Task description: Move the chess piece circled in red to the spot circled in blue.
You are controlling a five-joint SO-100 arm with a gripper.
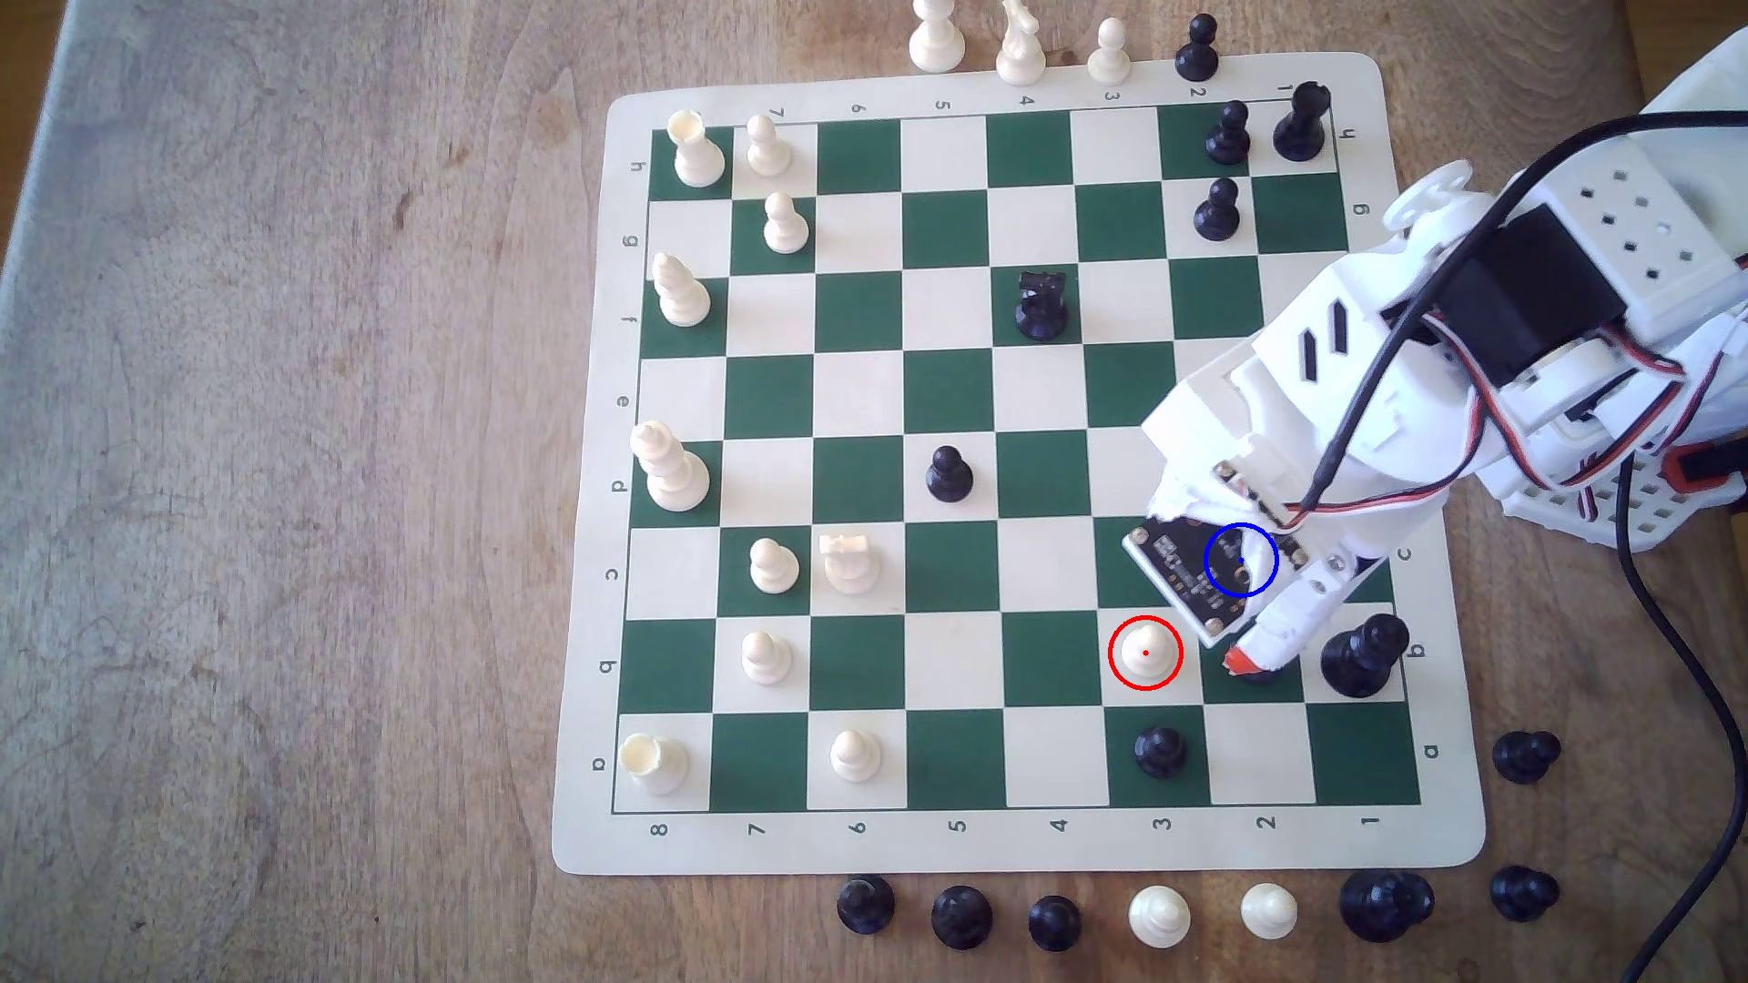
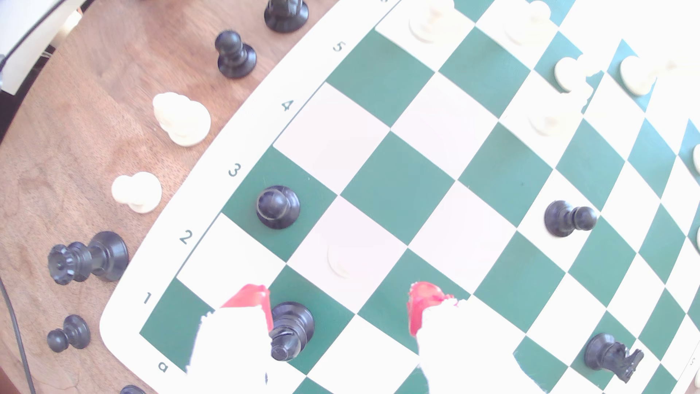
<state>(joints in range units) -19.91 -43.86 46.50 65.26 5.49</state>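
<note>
The gripper (image 2: 339, 303) hangs over the near corner of the chessboard (image 1: 946, 841) with its jaws spread wide and nothing between them; in the wrist view the two red-tipped white fingers (image 2: 426, 303) stand well apart, with board squares showing in the gap. One finger sits just beside a black piece (image 2: 291, 331) on a green square, so close that I cannot tell whether it touches. In the exterior view a single red fingertip (image 1: 1239, 659) pokes out below the wrist, near a tall black piece (image 1: 1362, 654) at the board's right edge. The chess piece (image 1: 1144, 652), a small cream pawn with a ball head and flared base, stands upright inside the red circle on a cream square of row b, just to the exterior view's left of that fingertip and apart from it. In the wrist view the same pawn (image 2: 341, 261) is washed out against its pale square, only the shaded edge of its base readable, a little ahead of the open fingers. The spot (image 1: 1241, 560) is hard to make out: the blue circle falls on the arm's camera board (image 1: 1187, 577), which covers the square beneath. The white arm (image 1: 1419, 378) and its cables hide much of the board's right side, and the far squares in the wrist view are bleached by glare.
</note>
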